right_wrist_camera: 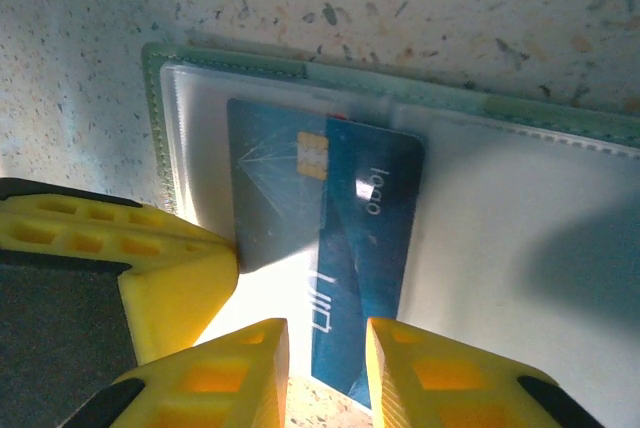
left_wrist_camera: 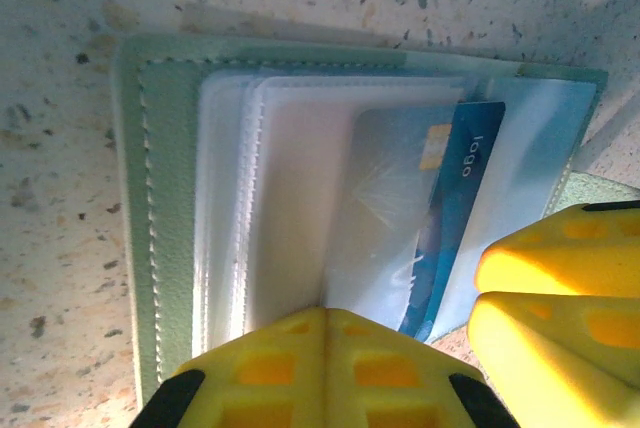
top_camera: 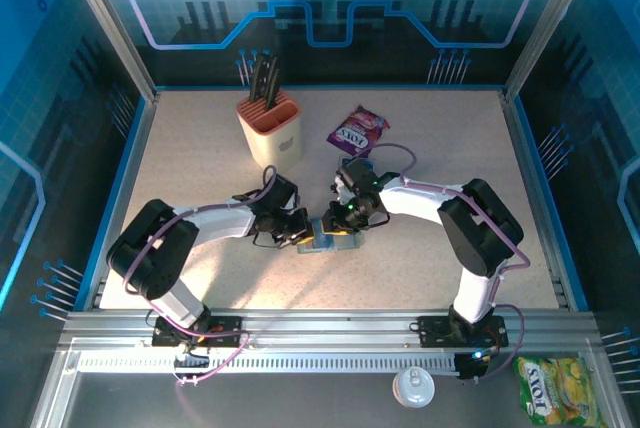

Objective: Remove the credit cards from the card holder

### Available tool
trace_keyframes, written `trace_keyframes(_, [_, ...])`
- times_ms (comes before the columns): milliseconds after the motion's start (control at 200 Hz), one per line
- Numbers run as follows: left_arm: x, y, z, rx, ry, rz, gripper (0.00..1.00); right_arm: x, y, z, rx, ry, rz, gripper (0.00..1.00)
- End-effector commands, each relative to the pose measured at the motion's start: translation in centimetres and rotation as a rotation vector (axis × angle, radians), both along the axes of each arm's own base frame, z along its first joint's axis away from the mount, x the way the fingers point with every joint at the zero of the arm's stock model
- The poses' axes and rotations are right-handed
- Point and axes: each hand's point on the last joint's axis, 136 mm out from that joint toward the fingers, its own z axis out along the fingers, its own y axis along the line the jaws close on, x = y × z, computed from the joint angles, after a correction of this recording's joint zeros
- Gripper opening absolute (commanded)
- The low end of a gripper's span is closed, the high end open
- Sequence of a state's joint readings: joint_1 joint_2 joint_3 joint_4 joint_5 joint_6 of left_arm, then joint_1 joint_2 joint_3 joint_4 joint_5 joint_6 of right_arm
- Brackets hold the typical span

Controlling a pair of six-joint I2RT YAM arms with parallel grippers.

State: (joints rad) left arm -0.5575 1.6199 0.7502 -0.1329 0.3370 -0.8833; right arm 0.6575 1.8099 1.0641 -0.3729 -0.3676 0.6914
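Speckled beige tabletop [top_camera: 420, 268]: pale green stitched card holder [left_wrist_camera: 160, 198] open flat. Left gripper [left_wrist_camera: 325, 348] closed, pinning clear sleeves. Right gripper [right_wrist_camera: 328, 368] narrowly parted around blue plastic credit card [right_wrist_camera: 365, 278].

The card holder [top_camera: 330, 241] lies open mid-table, toward the near edge. A credit card [right_wrist_camera: 340, 248] sits in it. Knife block [top_camera: 270, 130] and snack packet [top_camera: 358, 130] sit behind, near the far edge.

Speckled beige table [top_camera: 420, 268] carries card holder [top_camera: 327, 242], knife block [top_camera: 272, 130], purple snack packet [top_camera: 358, 130]

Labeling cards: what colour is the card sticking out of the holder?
Blue card with a gold chip; clearest in the right wrist view.
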Motion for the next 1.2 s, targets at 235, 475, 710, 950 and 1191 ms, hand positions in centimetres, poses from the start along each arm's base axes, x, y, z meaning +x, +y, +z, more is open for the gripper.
trace_keyframes(235, [-0.7,0.4,-1.0,0.046,0.038,-0.023,0.00,0.2,-0.6,-0.8,0.022,0.030,-0.027,0.28])
trace_keyframes(475, [-0.8,0.5,-1.1,0.048,0.042,-0.022,0.00,0.1,-0.5,-1.5,0.031,0.048,-0.031,0.28])
trace_keyframes(710, [-0.7,0.5,-1.1,0.050,0.044,-0.021,0.00,0.1,-1.0,-2.2,0.004,0.054,-0.034,0.29])
trace_keyframes(950, [-0.7,0.4,-1.2,0.051,0.045,-0.021,0.00,0.0,-0.4,-1.8,0.050,0.063,-0.037,0.27])
trace_keyframes(1191, [-0.6,0.4,-1.3,0.052,0.050,-0.022,0.00,0.2,-0.2,-0.7,0.076,0.043,-0.046,0.23])
